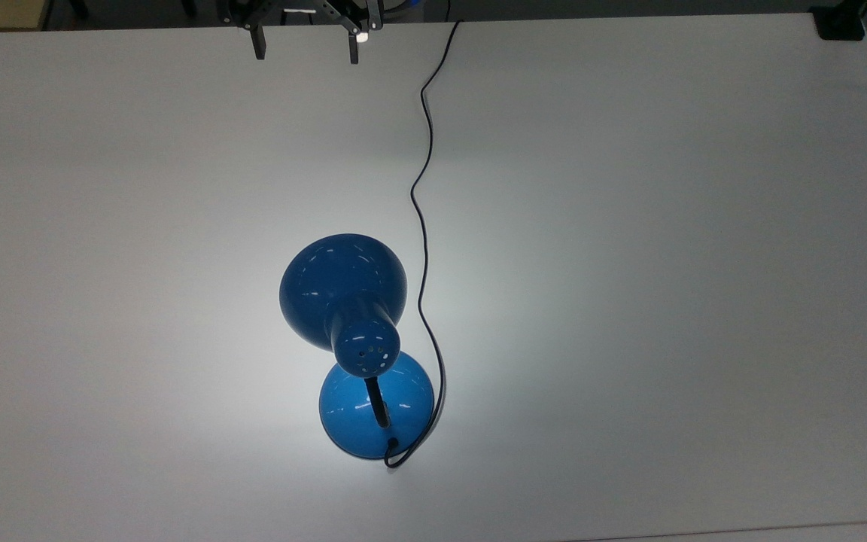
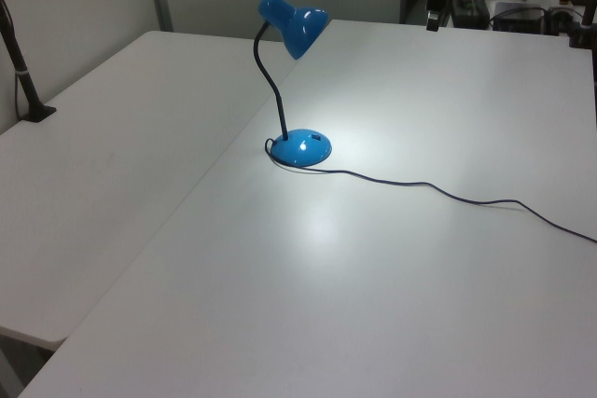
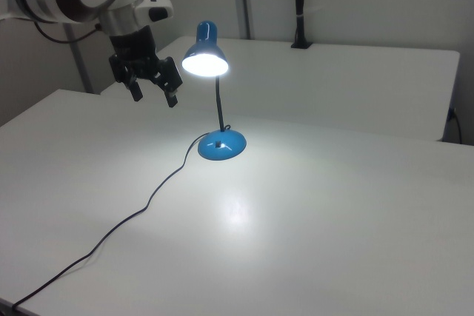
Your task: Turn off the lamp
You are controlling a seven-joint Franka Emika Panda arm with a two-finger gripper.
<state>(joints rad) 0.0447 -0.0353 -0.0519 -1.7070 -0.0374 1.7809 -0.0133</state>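
The lamp is glossy blue and lit, throwing a bright pool of light on the white table (image 1: 667, 263). Its bell-shaped shade (image 1: 339, 290) leans over from a black gooseneck above the round base (image 1: 407, 403). The lamp stands in the left view's upper middle (image 2: 300, 147) and near the right view's centre (image 3: 220, 146). A thin black cord (image 1: 422, 226) runs from the base to the top view's upper edge. My gripper (image 1: 305, 51) hangs open and empty at that edge, well away from the lamp. In the right view the gripper (image 3: 154, 96) is above the table, left of the shade (image 3: 205, 57).
A black clamp (image 1: 840, 26) sits at the table corner in the top view's upper right. A black post (image 3: 298, 5) rises behind the far table in the right view. A second white table (image 2: 93, 184) adjoins on the left view's left.
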